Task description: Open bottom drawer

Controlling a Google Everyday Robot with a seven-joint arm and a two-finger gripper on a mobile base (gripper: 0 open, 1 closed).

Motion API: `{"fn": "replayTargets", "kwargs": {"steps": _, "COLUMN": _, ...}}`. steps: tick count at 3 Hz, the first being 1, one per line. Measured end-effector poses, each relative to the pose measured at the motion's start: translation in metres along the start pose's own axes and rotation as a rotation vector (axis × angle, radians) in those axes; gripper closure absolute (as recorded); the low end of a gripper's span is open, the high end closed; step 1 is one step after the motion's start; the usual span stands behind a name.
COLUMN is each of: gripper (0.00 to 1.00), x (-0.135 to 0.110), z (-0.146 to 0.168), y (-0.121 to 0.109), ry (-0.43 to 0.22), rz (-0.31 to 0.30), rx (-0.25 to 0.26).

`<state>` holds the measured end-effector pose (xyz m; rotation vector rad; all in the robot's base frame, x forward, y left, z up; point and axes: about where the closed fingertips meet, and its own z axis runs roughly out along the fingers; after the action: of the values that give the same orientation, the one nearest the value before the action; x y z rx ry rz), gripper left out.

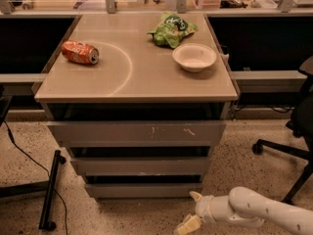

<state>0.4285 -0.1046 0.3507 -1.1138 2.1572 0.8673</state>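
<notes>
The bottom drawer (144, 190) is the lowest and narrowest grey front of the three under the table, and it looks pushed in. My gripper (191, 210) is low over the floor, just in front of and below the drawer's right end, on a white arm coming in from the right. Its jaws stand open, one fingertip (195, 196) near the drawer's lower right corner, the other fingertip (188, 225) lower down. It holds nothing and does not touch the drawer.
Above are the middle drawer (142, 166) and the wide top drawer (137, 132) with white scratches. The table top (132, 82) holds an orange can (79, 52), a green chip bag (171, 29) and a white bowl (194, 57). An office chair base (288, 151) stands right, a black stand (49, 195) left.
</notes>
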Motion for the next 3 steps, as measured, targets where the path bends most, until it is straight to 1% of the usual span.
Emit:
{"fn": "replayTargets", "kwargs": {"steps": 1, "gripper": 0.0, "x": 0.015, "z": 0.031, "y": -0.014, "ry": -0.027, "rz": 0.015, "rx": 0.044}}
{"fn": "replayTargets", "kwargs": {"steps": 2, "gripper": 0.0, "x": 0.032, "z": 0.06, "y": -0.035, "ry": -0.03, "rz": 0.02, "rx": 0.097}}
{"fn": "replayTargets", "kwargs": {"steps": 3, "gripper": 0.0, "x": 0.048, "z": 0.082, "y": -0.057, "ry": -0.026, "rz": 0.044, "rx": 0.141}}
